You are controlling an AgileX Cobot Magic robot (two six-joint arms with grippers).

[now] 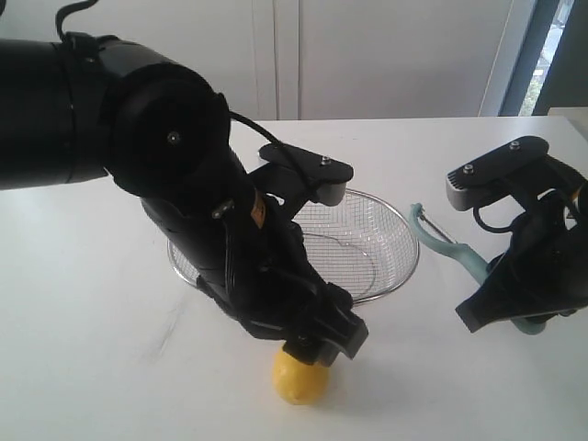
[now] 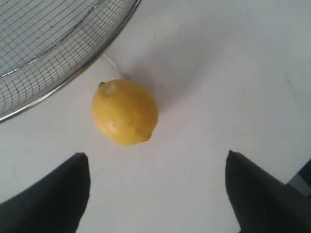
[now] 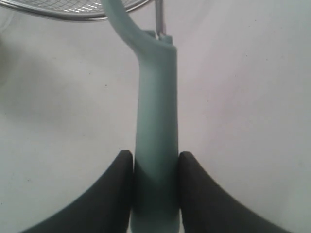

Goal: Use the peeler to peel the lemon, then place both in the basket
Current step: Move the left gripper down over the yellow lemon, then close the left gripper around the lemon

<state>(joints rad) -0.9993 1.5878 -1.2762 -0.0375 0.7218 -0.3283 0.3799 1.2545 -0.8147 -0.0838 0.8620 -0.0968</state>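
The yellow lemon [image 1: 299, 377] [image 2: 125, 112] lies on the white table just outside the near rim of the wire basket [image 1: 390, 230] [image 2: 58, 63]. My left gripper [image 1: 322, 342] [image 2: 155, 189] hovers right over the lemon, open wide, with nothing between its fingers. My right gripper [image 1: 519, 308] [image 3: 155, 165] is shut on the handle of the pale teal peeler [image 1: 450, 250] [image 3: 155, 121]. The peeler's forked head points at the basket's right rim [image 3: 58, 12].
A white wall stands behind the table [image 1: 83, 303]. A dark window frame [image 1: 537, 55] is at the back right. The big black left arm [image 1: 138, 119] covers the basket's left side.
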